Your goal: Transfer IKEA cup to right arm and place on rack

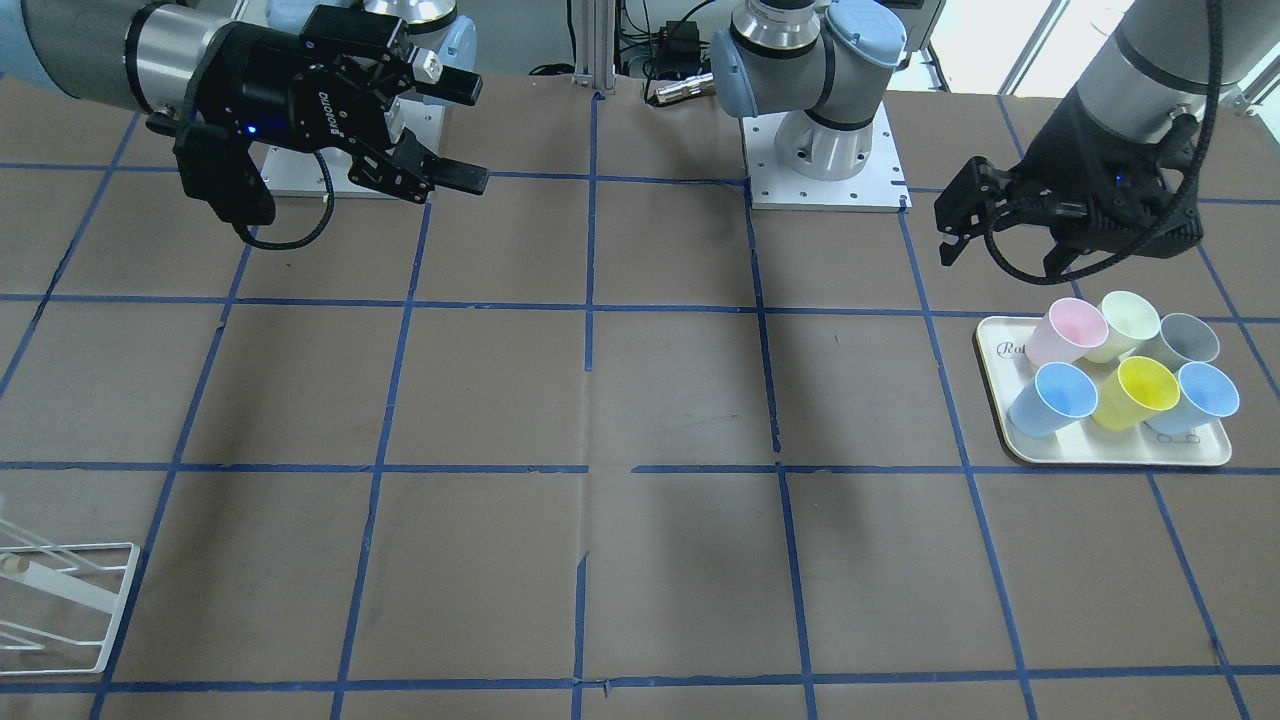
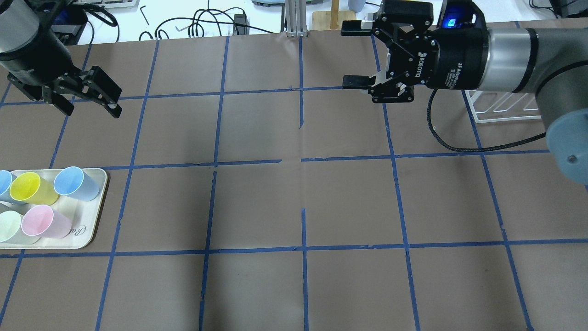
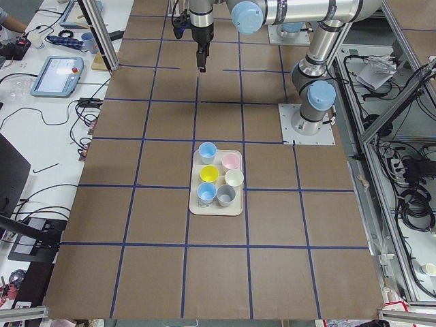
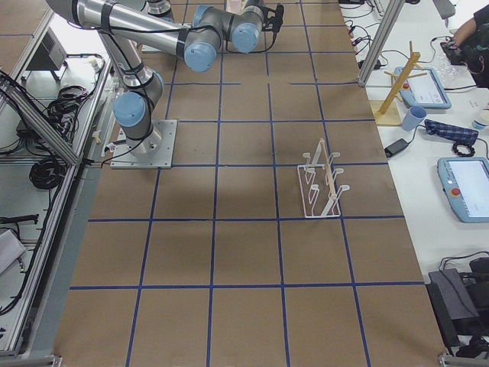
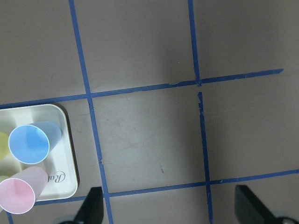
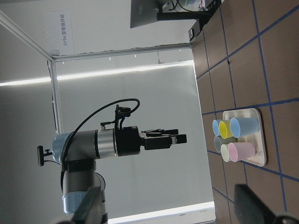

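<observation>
Left gripper [image 2: 93, 106] and right gripper [image 2: 347, 55] both hang wide open, touching nothing.

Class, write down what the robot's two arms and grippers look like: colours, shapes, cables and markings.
The right arm and left arm are silver-grey tubes with pale blue joint caps. The right gripper and left gripper are black, two-fingered. The right one bears white ROBOTIQ lettering and a thick braided cable; the left, a thick braided cable.
</observation>
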`<state>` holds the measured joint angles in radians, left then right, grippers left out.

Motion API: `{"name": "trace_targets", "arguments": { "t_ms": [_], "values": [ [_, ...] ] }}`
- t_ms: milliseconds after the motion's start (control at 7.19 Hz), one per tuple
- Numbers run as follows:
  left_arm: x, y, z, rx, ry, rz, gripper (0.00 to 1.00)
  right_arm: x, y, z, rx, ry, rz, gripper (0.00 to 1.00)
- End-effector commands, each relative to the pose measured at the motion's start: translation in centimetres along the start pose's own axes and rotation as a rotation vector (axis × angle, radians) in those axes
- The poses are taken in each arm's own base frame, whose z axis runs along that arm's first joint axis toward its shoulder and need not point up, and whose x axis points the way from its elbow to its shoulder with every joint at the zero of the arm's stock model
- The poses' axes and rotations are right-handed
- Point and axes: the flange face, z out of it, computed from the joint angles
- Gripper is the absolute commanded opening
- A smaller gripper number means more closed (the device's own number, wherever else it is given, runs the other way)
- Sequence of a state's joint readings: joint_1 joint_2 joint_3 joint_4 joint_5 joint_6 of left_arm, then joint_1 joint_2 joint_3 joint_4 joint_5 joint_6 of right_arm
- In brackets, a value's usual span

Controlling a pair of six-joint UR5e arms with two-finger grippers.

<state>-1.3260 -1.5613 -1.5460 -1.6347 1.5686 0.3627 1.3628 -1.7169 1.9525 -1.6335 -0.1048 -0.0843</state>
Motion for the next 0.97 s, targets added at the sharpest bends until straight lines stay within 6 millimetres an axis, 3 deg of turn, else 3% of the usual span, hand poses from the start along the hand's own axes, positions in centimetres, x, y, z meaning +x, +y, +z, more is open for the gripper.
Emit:
{"name": "trace_targets", "arguments": {
  "t_ms": [0,139,278,557,835],
  "values": [
    [-1.8,0.3,0.0,-0.002,0.003,0.012,1.0,0.2,0.2,0.3,-0.004,0.0,-0.012,1.0],
    [-1.8,0.3,0.0,-0.002,-0.002,0.016,1.0,0.1,0.6,0.9,-0.019,0.0,-0.015,1.0],
    [-3.2,0.5,0.0,-0.003,-0.004,0.058,1.0,0.0,1.0,1.3,-0.03,0.001,-0.015,1.0],
    [-8.9,1.2,0.8,-0.016,0.011,0.016,1.0,0.2,2.0,3.2,-0.077,0.009,-0.022,1.0],
    [-15.4,2.3,2.5,-0.034,0.038,0.036,1.0,0.1,2.3,3.7,-0.09,0.013,-0.026,1.0]
  ]
}}
